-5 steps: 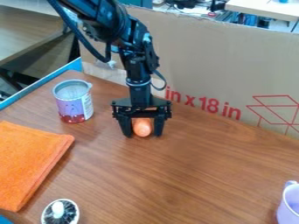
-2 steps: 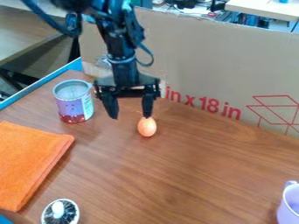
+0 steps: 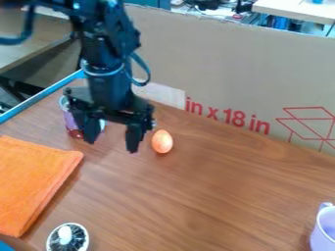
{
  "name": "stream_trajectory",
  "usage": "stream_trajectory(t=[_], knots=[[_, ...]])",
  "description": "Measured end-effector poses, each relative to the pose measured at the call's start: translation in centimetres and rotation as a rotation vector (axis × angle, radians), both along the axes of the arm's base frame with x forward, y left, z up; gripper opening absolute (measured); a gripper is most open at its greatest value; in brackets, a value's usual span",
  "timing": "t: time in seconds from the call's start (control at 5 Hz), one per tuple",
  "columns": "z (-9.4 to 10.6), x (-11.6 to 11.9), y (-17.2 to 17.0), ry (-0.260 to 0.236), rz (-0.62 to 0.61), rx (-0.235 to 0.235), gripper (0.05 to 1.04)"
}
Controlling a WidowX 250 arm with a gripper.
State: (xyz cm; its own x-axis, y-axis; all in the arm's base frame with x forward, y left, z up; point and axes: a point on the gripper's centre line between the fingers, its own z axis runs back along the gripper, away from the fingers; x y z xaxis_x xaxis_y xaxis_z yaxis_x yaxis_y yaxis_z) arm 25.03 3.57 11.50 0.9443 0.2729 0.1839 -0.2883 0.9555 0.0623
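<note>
I have my pincer (image 3: 111, 144) hanging with its two tips well apart. Just beside it, screen right, the egg (image 3: 162, 141) lies on the table (image 3: 216, 186). Behind the pincer stands a can (image 3: 69, 123) (partly hidden from me). Farther out, screen left, is an orange cloth (image 3: 33, 181), then a white-rimmed dish (image 3: 68, 239) below; well apart, lower right, a purple cup (image 3: 325, 231).

black robot arm coming down from the upper left, claw (image 3: 111, 146) pointing downward, two fingers spread apart
</note>
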Motion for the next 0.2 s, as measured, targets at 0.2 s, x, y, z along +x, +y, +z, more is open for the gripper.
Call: stream_trajectory(t=[0.2], knots=[[0.26, -2.22, -0.19, 0.016, -0.089, 0.015, 1.001]])
